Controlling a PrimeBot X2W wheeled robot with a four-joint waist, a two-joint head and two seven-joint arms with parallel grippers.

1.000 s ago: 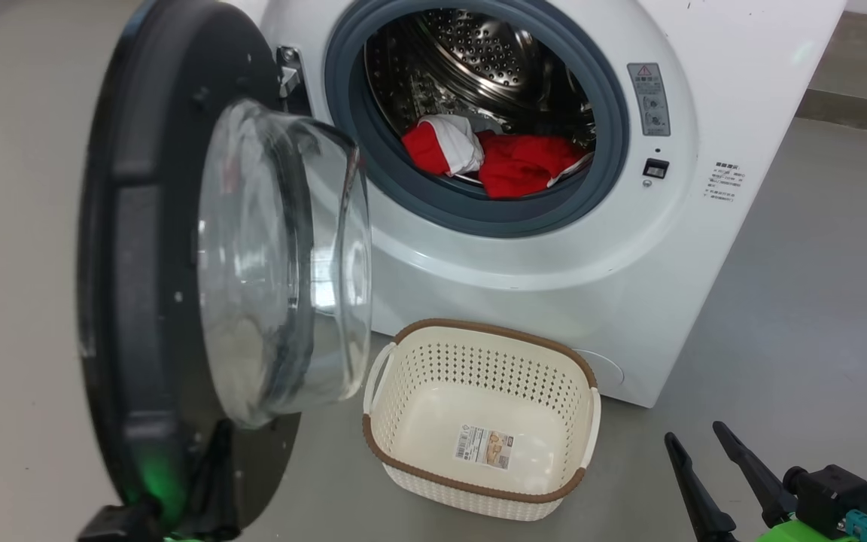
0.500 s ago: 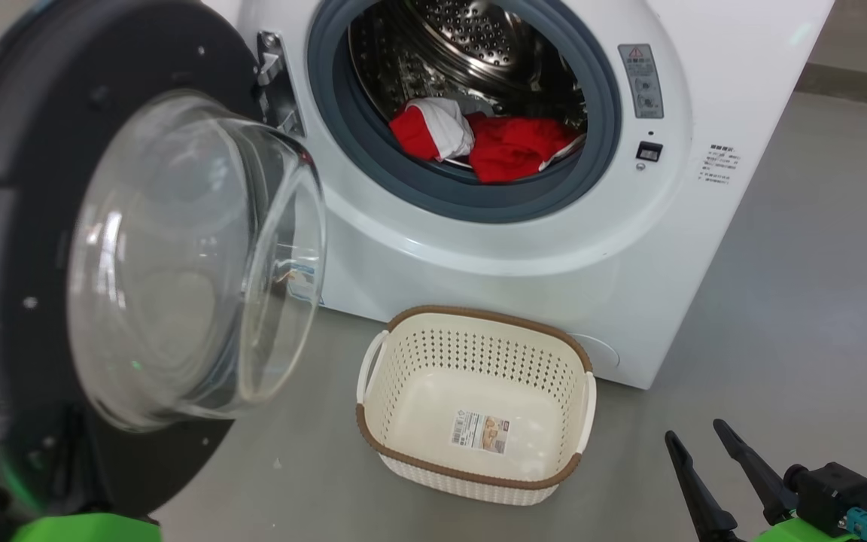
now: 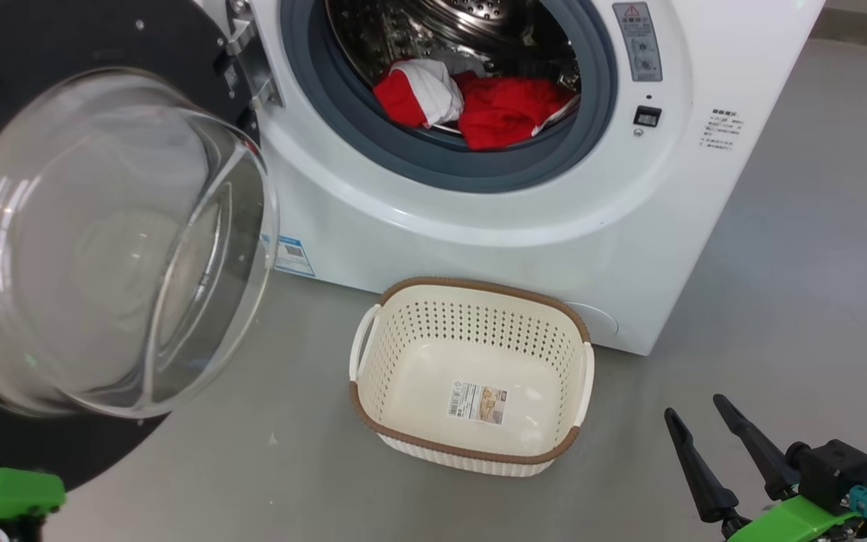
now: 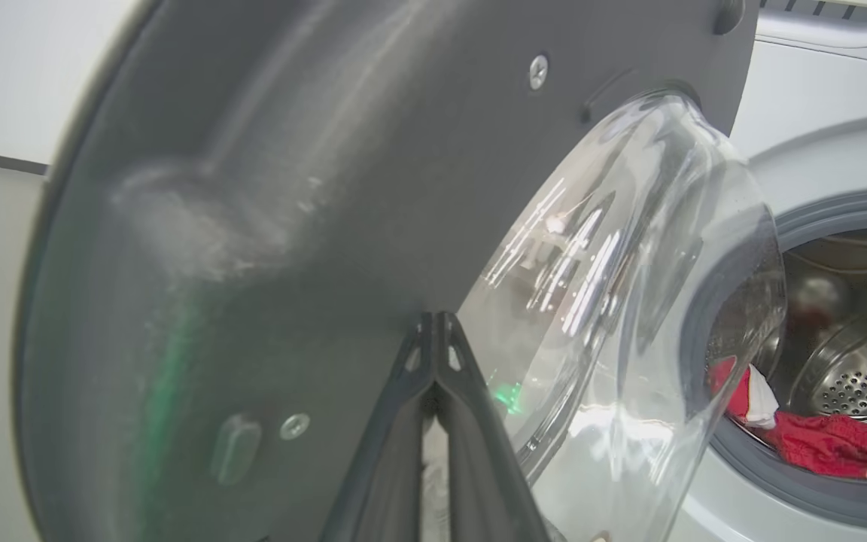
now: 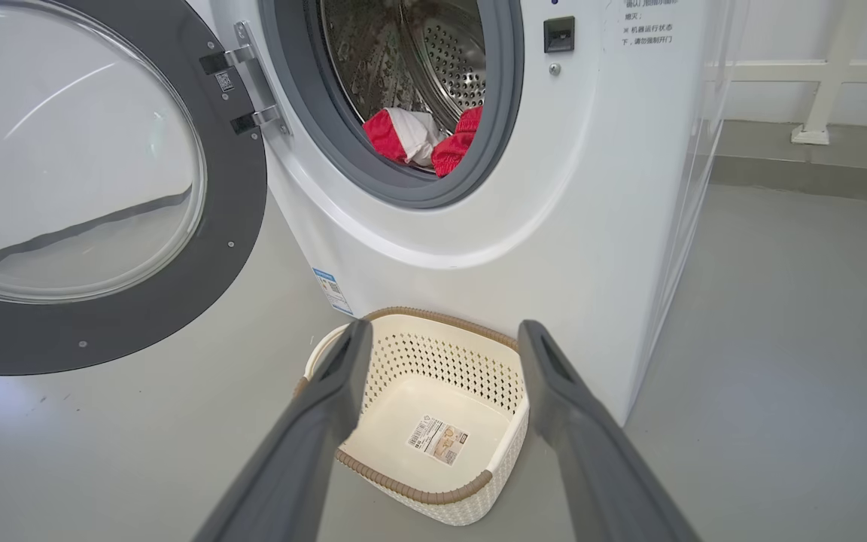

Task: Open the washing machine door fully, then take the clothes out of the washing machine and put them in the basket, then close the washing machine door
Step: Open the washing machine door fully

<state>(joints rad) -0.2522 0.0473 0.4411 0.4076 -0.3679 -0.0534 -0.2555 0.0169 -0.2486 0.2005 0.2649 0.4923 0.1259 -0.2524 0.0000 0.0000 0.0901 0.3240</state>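
The washing machine door [image 3: 80, 30] hangs open at the left, its black rim and bulging glass bowl facing me. My left gripper [image 4: 437, 320] is shut, holding nothing, its tips against the door's [image 4: 290, 188] dark inner face beside the glass. Red and white clothes [image 3: 479, 105] lie at the front of the drum of the white washing machine [image 3: 479, 241]; they also show as clothes [image 5: 403, 135] in the right wrist view. The cream basket [image 3: 479, 284] stands empty on the floor before the machine. My right gripper [image 3: 695, 408] is open, low at the right, its fingers [image 5: 328, 406] framing the basket [image 5: 433, 493].
Grey floor [image 3: 780, 263] spreads to the right of the machine and in front of the basket. A raised kerb and white rail [image 5: 817, 75] run along the far right wall. The open door [image 5: 102, 331] takes up the space to the machine's left.
The door has swung wider open, from nearly edge-on to facing me, with the left arm at it. The head camera has shifted too. The right gripper has stayed put.
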